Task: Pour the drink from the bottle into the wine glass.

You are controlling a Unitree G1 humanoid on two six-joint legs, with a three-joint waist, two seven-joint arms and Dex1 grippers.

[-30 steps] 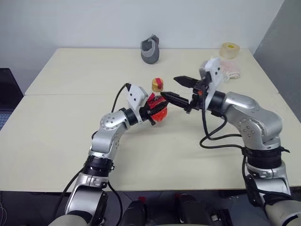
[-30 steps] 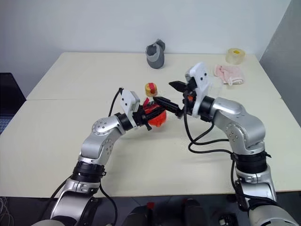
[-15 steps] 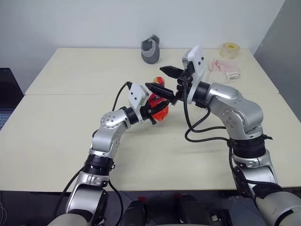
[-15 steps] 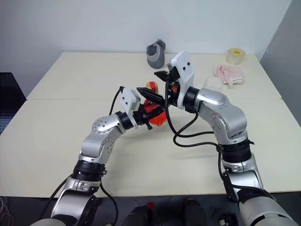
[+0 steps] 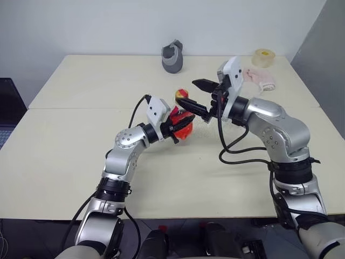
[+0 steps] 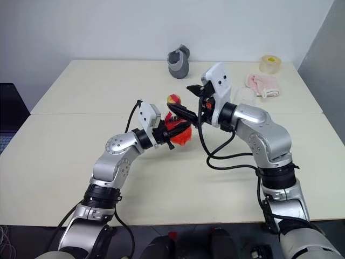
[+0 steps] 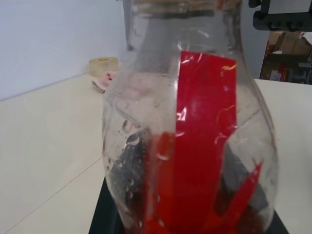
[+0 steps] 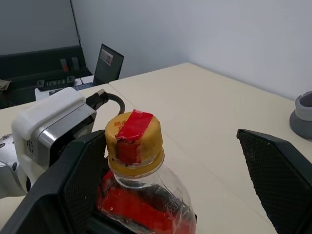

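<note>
While left jaws (image 5: 177,123) clamp the bottle (image 5: 182,120), right jaws (image 5: 195,94), apart, are close to its cap.

bottle (image 8: 141,195): clear, red label, yellow cap (image 8: 134,136) with red tape | my tools' fingers (image 5: 190,102): black | desk (image 5: 81,86): pale cream | far-edge cup (image 5: 172,56): grey | far right corner tape roll (image 5: 262,57): pale yellow | cloth (image 5: 259,78): pink

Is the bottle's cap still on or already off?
Still on. The bottle, held upright in the left gripper, has its yellow cap seated on the neck, with red tape across the top.
</note>
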